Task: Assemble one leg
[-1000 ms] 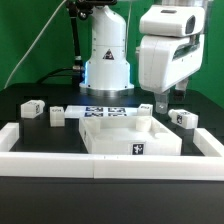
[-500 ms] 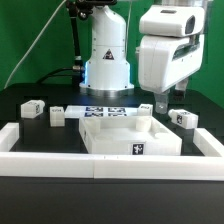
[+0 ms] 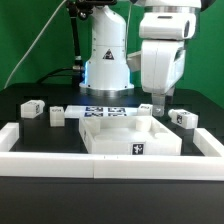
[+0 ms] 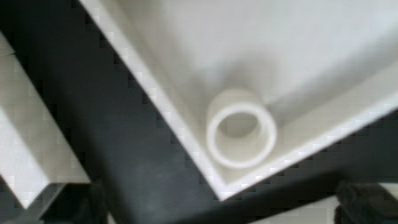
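Observation:
My gripper (image 3: 158,102) hangs over the far right corner of the large white panel (image 3: 128,135), close above it. It looks open and holds nothing. In the wrist view only dark fingertip edges show, at the two corners on the side where my gripper (image 4: 210,212) is. That view looks down on the panel's corner (image 4: 267,60) and a round socket (image 4: 240,135) in it. Four small white tagged legs lie on the black table: one (image 3: 32,107) and another (image 3: 58,116) at the exterior view's left, one (image 3: 182,118) at its right, just beyond my gripper, and one just behind the panel.
The marker board (image 3: 105,111) lies behind the panel, in front of the robot base (image 3: 106,60). A thick white U-shaped wall (image 3: 110,166) runs along the front and both sides of the panel. A green backdrop stands behind.
The wrist and hand have sunk a little and turned, shifting slightly toward the exterior view's left. The fingers stay by the panel's far right corner. The legs and the panel have not moved.

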Tool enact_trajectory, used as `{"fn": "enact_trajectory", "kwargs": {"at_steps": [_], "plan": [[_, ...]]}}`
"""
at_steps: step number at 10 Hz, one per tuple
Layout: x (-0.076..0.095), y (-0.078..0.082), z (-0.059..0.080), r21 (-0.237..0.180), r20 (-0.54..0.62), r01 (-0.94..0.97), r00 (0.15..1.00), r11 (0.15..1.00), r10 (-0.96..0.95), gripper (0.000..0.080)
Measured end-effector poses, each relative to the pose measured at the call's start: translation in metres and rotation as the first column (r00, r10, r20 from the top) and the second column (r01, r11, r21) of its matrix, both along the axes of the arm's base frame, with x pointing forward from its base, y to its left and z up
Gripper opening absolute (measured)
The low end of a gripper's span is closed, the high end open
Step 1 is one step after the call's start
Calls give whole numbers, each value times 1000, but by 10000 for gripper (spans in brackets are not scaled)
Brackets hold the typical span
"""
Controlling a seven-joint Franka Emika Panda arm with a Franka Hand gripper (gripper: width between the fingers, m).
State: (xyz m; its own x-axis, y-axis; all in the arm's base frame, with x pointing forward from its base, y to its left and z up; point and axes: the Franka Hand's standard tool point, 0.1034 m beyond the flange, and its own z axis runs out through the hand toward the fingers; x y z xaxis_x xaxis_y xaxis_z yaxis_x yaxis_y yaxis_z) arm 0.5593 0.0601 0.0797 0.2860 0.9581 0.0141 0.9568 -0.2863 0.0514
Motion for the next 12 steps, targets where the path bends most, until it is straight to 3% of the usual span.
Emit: {"fn": "enact_trajectory", "kwargs": {"at_steps": [2,3,7,10,12], "plan": [[-4,-6,-6,-12,36,-138,990,990,139,650],[-9,-8,-12,-14,21,-138,990,990,138,650],[-9,-8,-12,-15,25,-148,989,989,148,650],[-41,-16,-18,-35,34,-273,961,961,274,650],[-49,-25,-21,-43,19,-276,961,960,277,650]]}}
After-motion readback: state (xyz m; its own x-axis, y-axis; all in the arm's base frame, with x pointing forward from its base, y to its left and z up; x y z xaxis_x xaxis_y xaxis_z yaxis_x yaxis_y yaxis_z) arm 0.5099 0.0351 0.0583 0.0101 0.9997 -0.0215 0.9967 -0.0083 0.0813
